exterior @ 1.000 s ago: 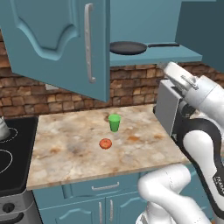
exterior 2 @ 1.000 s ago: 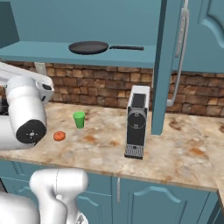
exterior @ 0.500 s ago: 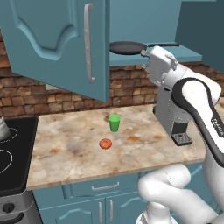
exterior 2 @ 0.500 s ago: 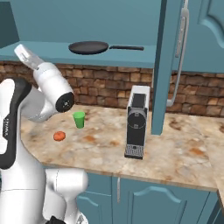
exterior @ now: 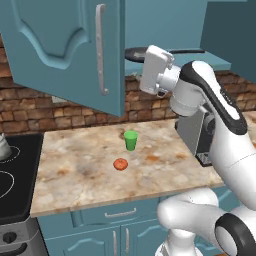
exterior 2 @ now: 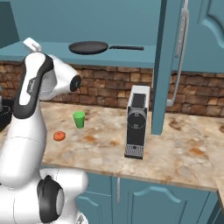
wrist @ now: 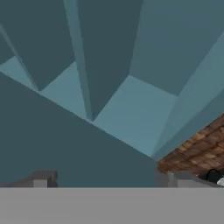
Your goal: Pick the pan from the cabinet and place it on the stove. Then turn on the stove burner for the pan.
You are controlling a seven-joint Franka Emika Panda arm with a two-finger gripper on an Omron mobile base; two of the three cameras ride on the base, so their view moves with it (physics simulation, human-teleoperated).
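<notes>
the pan (exterior 2: 89, 47) is seen lying flat on the open shelf of the cabinet (exterior: 60, 45), above the brick wall, with its long thin handle (exterior 2: 127, 47) pointing toward the open door (exterior 2: 162, 65) side in the right base view. in the left base view only part of the pan (exterior: 134, 54) is seen, the rest being hidden behind the hand.

the gripper (wrist: 109, 181) is raised to about shelf height, just in front of the pan; in the hand view the fingers (wrist: 41, 180) are spread wide with nothing between them, and shelf panels and a corner of brick are looked at rather than the pan. contact with the pan is not seen.

step in hand, as judged: the reach to the pan, grasp not yet made.

notes for doing it well:
- the hand should be turned until the pan comes between the fingers in the hand view before any advance is made.
- the handle is judged the easier grip; the rim is shallow and may slip.
- the open door (exterior: 75, 55) beside the pan should be kept clear of by the elbow.
- the pan should be lifted level before being drawn out over the desk (exterior: 95, 167).

below the pan, a green cup (exterior: 131, 140), a small red thing (exterior: 120, 164) and a coffee machine (exterior 2: 137, 120) stand on the desk. the stove (exterior: 12, 185) lies well to the side of the pan, at the desk's end.
</notes>
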